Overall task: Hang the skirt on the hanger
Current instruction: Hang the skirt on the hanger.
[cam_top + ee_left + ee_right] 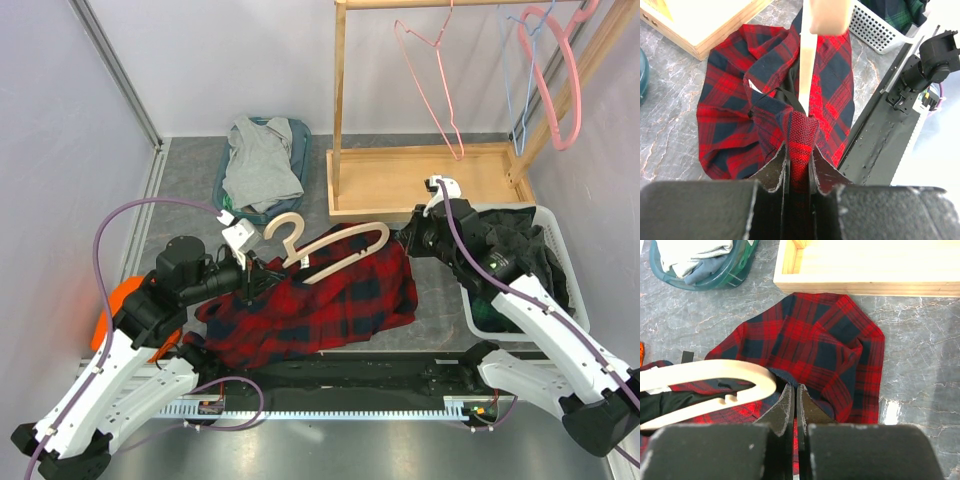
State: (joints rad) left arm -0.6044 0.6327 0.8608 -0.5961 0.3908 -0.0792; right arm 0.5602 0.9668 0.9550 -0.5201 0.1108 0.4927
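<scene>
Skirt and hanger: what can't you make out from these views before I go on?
- Left wrist view: the wooden hanger is blurred near the lens and cut off by the top edge.
- Right wrist view: whether the right gripper pinches the plaid skirt; its shut fingers cover the contact.
- Top view: the strips of plaid skirt hidden under the wooden hanger.

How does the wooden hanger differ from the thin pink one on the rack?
The wooden hanger is thick and pale; the pink hanger is only a thin rod outline. The wooden hanger rests low against the skirt; the pink hanger hangs high from the rack. Both have a hook on top.
</scene>
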